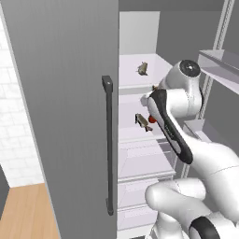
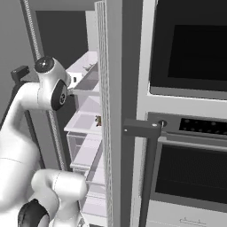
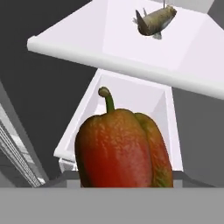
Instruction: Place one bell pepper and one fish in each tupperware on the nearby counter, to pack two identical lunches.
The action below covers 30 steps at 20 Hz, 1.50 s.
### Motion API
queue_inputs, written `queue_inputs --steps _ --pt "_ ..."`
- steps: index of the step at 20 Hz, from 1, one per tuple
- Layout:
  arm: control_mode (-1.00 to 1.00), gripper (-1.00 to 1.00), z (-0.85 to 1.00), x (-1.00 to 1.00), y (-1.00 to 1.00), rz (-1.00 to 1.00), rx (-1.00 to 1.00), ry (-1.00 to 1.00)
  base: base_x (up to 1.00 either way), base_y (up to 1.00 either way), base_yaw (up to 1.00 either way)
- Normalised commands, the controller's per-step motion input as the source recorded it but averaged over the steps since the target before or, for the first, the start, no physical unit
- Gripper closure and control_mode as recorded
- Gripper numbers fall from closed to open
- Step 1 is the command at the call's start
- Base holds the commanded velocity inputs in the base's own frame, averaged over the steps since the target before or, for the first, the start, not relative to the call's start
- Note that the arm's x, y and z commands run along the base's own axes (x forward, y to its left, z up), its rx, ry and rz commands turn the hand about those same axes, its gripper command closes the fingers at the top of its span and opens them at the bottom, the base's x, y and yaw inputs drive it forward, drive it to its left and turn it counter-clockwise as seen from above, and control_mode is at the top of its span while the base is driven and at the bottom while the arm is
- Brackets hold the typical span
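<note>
Pepper [image 3: 122, 148]: glossy, round, likely slippery and light; best pinched across body. Gripper state cannot be told.

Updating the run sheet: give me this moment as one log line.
place: open fridge | gripper: at glossy red bell pepper with green stem, grip unclear | grey-brown fish: on upper shelf | second fish: lower shelf

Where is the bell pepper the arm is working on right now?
The bell pepper sits close in front of the hand camera, stem up, inside the open fridge, below the shelf carrying a fish. In the left base view a red sliver shows behind the arm.
</note>
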Motion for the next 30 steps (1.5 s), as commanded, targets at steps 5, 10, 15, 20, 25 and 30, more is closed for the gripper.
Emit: queue_inputs --steps 5,10,15,20,25,30 --pt "-1.0 1.0 -0.26 -1.0 0.06 0.14 -0.04 0.03 0.0 0.0 0.0" --pt "1.0 1.0 0.0 0.0 0.0 0.0 0.0 0.0 -1.0 0.23 0.08" --pt "1.0 1.0 0.0 0.0 0.0 0.0 0.0 0.0 -1.0 0.03 0.0" --pt "1.0 1.0 0.0 0.0 0.0 0.0 0.0 0.0 -0.78 -0.58 -0.12" --pt "1.0 1.0 0.0 0.0 0.0 0.0 0.0 0.0 -0.31 -0.86 -0.38" --pt "1.0 1.0 0.0 0.0 0.0 0.0 0.0 0.0 -0.01 -0.85 -0.54"
